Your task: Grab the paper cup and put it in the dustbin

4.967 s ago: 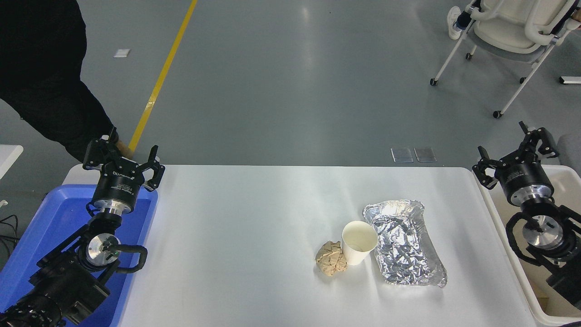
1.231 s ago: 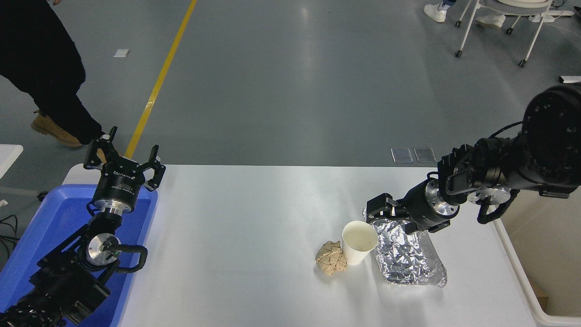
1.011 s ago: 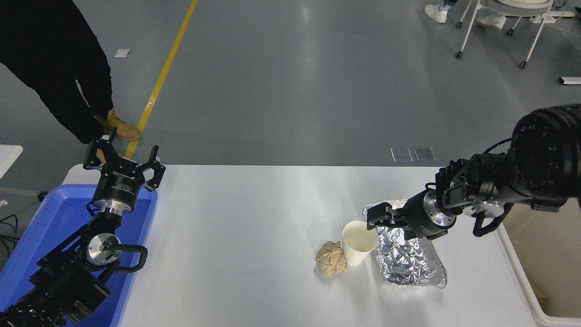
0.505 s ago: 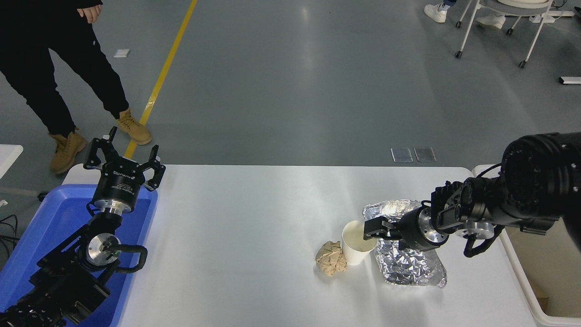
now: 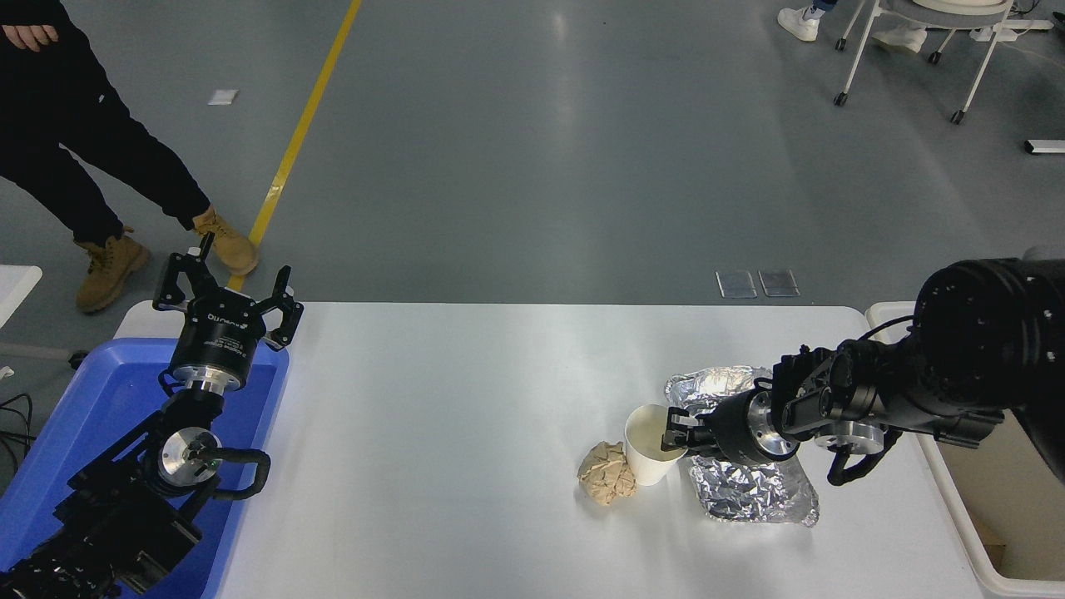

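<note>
The white paper cup (image 5: 651,449) stands upright on the white table (image 5: 458,433), right of centre. My right gripper (image 5: 676,431) reaches in from the right, low over the foil tray, and is at the cup's right rim. Its fingers are closed on the rim wall, one over the cup's mouth and one outside. The off-white dustbin (image 5: 969,541) is at the table's right edge, mostly hidden behind my right arm. My left gripper (image 5: 229,279) is parked open over the far end of the blue tub at lower left.
A crumpled tan paper ball (image 5: 607,472) touches the cup's left side. A crinkled foil tray (image 5: 753,491) lies just right of the cup, under my right wrist. A blue tub (image 5: 91,416) sits at the left edge. A person (image 5: 75,158) walks at top left.
My right arm has swung in from the dustbin side, dropped over the foil tray and brought its fingers to the cup's right rim. The person at top left has kept walking. The left arm stayed.
</note>
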`<move>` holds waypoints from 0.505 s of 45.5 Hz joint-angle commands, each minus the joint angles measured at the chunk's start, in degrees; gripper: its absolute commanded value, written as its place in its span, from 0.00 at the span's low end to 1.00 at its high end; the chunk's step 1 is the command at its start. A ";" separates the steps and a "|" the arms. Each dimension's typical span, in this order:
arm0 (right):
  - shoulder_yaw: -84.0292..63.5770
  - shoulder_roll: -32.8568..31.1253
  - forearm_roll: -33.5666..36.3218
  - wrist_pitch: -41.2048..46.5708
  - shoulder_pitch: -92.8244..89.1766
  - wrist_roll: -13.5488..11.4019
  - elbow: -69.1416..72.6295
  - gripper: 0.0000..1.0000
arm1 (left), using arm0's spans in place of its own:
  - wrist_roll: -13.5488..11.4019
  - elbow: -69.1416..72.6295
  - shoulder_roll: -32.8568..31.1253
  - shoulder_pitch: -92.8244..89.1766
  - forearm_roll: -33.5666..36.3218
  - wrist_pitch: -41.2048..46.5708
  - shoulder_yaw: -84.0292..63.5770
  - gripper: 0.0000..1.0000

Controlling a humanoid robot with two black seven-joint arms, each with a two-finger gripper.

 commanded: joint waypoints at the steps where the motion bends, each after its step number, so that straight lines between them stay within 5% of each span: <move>1: -0.13 0.00 -0.28 -0.06 2.43 0.19 0.34 0.00 | 0.00 0.00 0.00 0.00 0.00 0.00 0.00 0.98; 23: -0.05 0.00 -0.37 3.62 20.00 0.54 2.54 0.00 | 0.00 0.00 0.00 0.00 0.00 0.00 0.00 0.98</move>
